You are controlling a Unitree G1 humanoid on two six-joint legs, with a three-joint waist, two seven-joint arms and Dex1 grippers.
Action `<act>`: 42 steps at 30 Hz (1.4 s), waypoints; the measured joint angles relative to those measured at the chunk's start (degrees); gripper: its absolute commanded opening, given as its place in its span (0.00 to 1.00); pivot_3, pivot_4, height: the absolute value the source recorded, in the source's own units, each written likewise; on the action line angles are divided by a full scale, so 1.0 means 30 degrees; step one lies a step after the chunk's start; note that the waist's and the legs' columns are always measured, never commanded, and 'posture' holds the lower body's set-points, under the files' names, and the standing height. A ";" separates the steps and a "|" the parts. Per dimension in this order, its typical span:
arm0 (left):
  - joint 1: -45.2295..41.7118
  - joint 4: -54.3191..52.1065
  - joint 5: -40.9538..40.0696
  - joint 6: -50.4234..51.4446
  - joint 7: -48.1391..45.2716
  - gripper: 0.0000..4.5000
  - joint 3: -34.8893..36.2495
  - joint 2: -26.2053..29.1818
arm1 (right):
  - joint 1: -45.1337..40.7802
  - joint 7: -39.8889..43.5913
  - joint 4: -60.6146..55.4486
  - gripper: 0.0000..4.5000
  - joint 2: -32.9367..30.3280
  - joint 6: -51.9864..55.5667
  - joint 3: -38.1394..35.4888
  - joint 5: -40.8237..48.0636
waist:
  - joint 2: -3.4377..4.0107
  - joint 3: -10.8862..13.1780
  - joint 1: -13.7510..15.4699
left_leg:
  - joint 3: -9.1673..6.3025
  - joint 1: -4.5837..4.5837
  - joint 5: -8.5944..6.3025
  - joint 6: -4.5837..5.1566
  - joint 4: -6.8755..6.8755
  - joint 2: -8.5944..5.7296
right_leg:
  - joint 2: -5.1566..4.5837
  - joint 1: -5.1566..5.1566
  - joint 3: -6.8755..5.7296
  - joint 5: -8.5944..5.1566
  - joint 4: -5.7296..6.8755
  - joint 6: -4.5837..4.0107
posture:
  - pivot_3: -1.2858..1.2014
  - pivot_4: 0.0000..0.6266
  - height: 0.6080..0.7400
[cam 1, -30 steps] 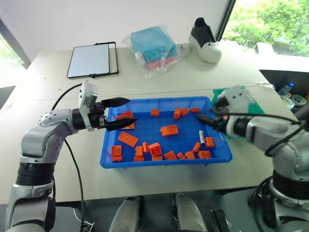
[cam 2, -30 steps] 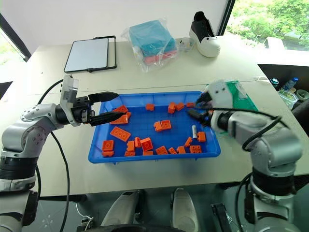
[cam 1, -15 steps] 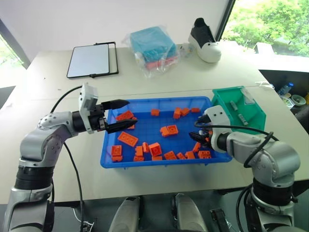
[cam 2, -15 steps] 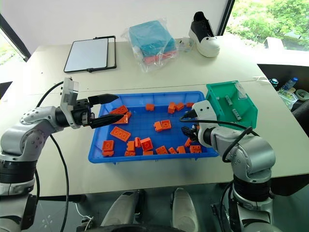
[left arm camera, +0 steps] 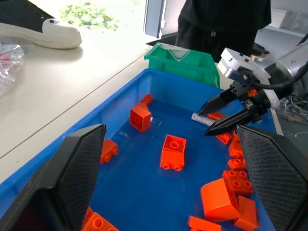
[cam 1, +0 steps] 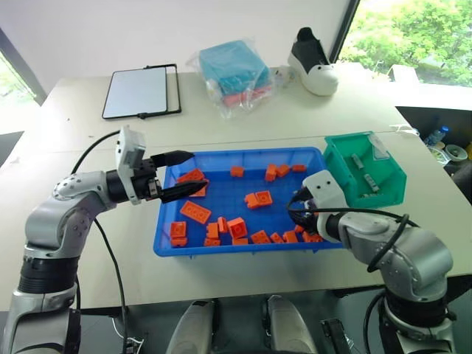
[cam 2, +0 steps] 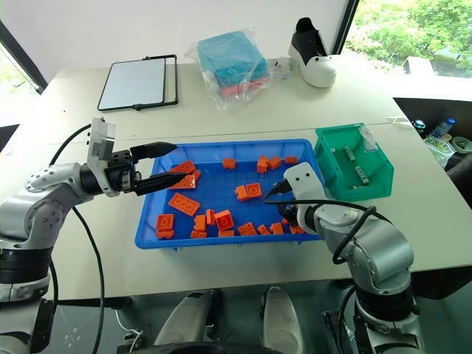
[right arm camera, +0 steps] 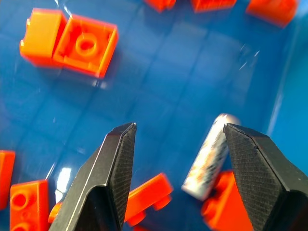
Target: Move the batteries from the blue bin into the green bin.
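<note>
The blue bin (cam 1: 243,153) lies mid-table with orange bricks (cam 1: 195,212) scattered in it. A silver battery (right arm camera: 210,156) lies on its floor at the right end, leaning against a brick. My right gripper (right arm camera: 179,127) hangs low over it, open, and the battery sits between the fingers close to one of them, untouched. The left wrist view shows that gripper (left arm camera: 203,124) beside the battery (left arm camera: 202,119). To the right stands the green bin (cam 1: 365,169) with three batteries (cam 1: 357,160) inside. My left gripper (cam 1: 198,171) hovers open and empty over the blue bin's left end.
At the back of the table lie a white tablet in a black frame (cam 1: 141,91), a teal cloth bundle in clear plastic (cam 1: 234,68) and a black-and-white shoe (cam 1: 313,61). A person in dark clothes (left arm camera: 221,19) stands beyond the green bin.
My right gripper has dropped and drawn back from in front of the green bin into the blue bin's right end, down to the battery. The left arm has held still.
</note>
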 measured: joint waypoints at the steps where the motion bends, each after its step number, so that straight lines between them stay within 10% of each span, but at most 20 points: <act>1: -0.0044 0.0000 0.0000 -0.0005 0.0008 1.00 0.0001 0.0000 | 0.0045 -0.0048 0.0000 0.66 -0.0008 -0.0005 -0.0018 0.0002 | -0.0002 -0.0001 -0.0001 | 0.0001 0.0003 0.0000 0.0000 0.0000 0.0000 | 0.0000 0.0002 0.0000 0.0000 0.0001 0.0000 | 0.52 0.24 0.93; 39: 0.0156 0.0135 0.0014 -0.0863 -0.0188 1.00 0.0011 -0.0180 | -0.1860 -0.2064 0.4711 0.66 0.2208 -0.0180 -0.0665 0.2099 | -0.0271 -0.0169 -0.0042 | 0.0012 0.0211 -0.0067 0.0071 -0.0073 0.0155 | 0.0103 0.0297 -0.0014 0.0003 -0.0305 -0.0132 | 0.52 0.24 0.93; 42: 0.0156 0.0187 0.0012 -0.0869 -0.0186 1.00 0.0011 -0.0180 | -0.1886 -0.2034 0.4775 0.45 0.2195 -0.0247 -0.0688 0.2120 | -0.0271 -0.0169 -0.0041 | 0.0011 0.0212 -0.0068 0.0071 -0.0073 0.0156 | 0.0101 0.0295 -0.0014 0.0003 -0.0305 -0.0133 | 0.52 0.24 0.93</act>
